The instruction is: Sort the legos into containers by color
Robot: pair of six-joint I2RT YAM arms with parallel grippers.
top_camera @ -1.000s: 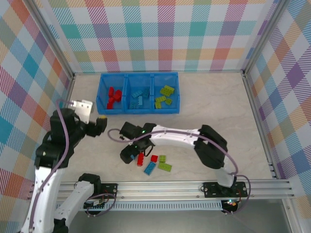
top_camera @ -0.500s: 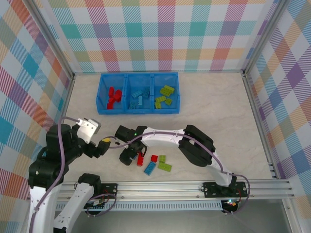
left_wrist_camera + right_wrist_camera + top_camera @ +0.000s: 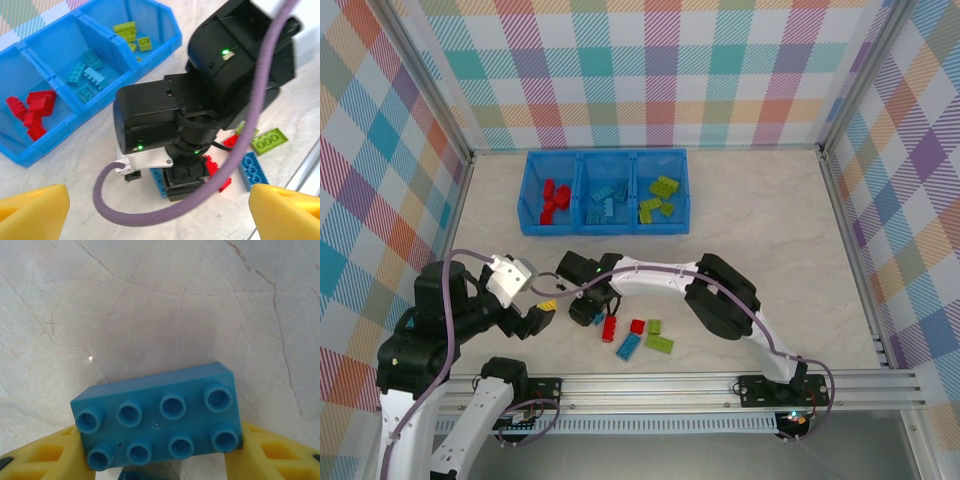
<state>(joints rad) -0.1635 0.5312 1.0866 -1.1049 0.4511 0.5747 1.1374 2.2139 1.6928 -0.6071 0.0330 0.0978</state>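
Right tool (image 3: pixel 159 456) was clamped on a light blue two-by-four studded plastic brick (image 3: pixel 160 417). Its yellow fingers (image 3: pixel 272 455) touched both short ends, and the studs faced the wrist camera. The pale marbled counter (image 3: pixel 150 300) lay behind it. Couldn't tell whether the brick was clear of the counter or resting on it.

In the top view the right tool pointed down at the near-left part of the counter, just left of the loose pile: a long red brick (image 3: pixel 610 327), a small red brick (image 3: pixel 637 326), a small lime green brick (image 3: pixel 654 326), a second light blue brick (image 3: pixel 627 346) and a lime green flat brick (image 3: pixel 659 344).

Left tool (image 3: pixel 157 212) was wide, with nothing between its yellow fingertips (image 3: pixel 30 210). It sat just left of the right tool, apart from it and aimed at its black wrist housing (image 3: pixel 200 100).

The bright blue three-compartment plastic tray (image 3: pixel 605 228) sat at the far left of the counter, well apart from both tools. Sorted red bricks (image 3: pixel 554 200) were in the left compartment, sorted light blue bricks (image 3: pixel 603 200) in the middle and sorted lime green bricks (image 3: pixel 660 197) in the right.
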